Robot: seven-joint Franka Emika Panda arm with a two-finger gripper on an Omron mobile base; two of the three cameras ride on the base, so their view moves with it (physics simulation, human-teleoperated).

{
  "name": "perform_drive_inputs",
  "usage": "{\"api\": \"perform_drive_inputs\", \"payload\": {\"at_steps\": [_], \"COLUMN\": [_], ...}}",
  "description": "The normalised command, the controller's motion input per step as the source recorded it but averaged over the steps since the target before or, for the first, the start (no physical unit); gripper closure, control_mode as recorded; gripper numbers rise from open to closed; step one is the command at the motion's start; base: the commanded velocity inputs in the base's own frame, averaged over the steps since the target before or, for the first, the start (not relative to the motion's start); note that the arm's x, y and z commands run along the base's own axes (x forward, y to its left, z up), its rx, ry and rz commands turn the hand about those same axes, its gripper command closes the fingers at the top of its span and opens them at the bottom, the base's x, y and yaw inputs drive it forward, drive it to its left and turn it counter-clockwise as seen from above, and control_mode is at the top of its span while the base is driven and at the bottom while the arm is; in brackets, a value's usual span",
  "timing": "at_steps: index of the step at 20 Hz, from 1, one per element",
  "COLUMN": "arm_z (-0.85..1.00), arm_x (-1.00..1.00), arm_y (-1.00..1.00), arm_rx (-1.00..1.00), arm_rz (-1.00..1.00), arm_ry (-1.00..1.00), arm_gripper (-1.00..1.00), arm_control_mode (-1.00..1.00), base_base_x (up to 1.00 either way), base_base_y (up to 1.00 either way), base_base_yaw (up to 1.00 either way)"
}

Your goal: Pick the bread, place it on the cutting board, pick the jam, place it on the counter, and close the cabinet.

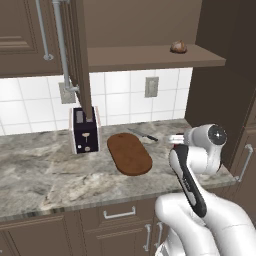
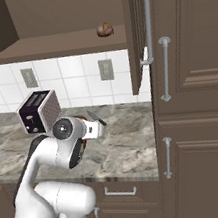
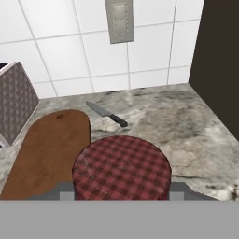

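Grey marbled counter (image 3: pixel 154 116) lies beyond the gripper (image 3: pixel 122 198), whose fingers are clamped on the jam (image 3: pixel 122 170), so the jam step seems underway though the bread (image 1: pixel 178 47) sits on the cabinet shelf (image 1: pixel 150 57); lowering comes next.

- cutting board (image 1: pixel 129 153): matt reddish-brown wood
- counter (image 1: pixel 45 175): marbled grey-beige stone, smooth
- jam (image 3: pixel 122 168) lid: red checked pattern
- cabinet (image 2: pixel 185 41): dark panelled wood, silver metal handles
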Motion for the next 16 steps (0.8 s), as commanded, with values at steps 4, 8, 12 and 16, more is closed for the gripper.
{"api": "perform_drive_inputs", "payload": {"at_steps": [4,8,12,16], "arm_z": [-0.21,-0.21,-0.21,-0.21], "arm_x": [0.3,0.23,0.26,0.22], "arm_y": [-0.03,-0.03,-0.04,-0.08], "arm_rx": [0.0,0.0,0.0,0.0], "arm_rz": [-0.02,-0.03,-0.03,-0.03], "arm_ry": [-0.01,0.0,0.0,0.0], "arm_gripper": [1.0,1.0,1.0,1.0], "arm_control_mode": [-1.0,-1.0,-1.0,-1.0], "base_base_x": [0.0,0.0,0.0,0.0], "base_base_y": [0.0,0.0,0.0,0.0], "base_base_yaw": [0.0,0.0,0.0,0.0]}}
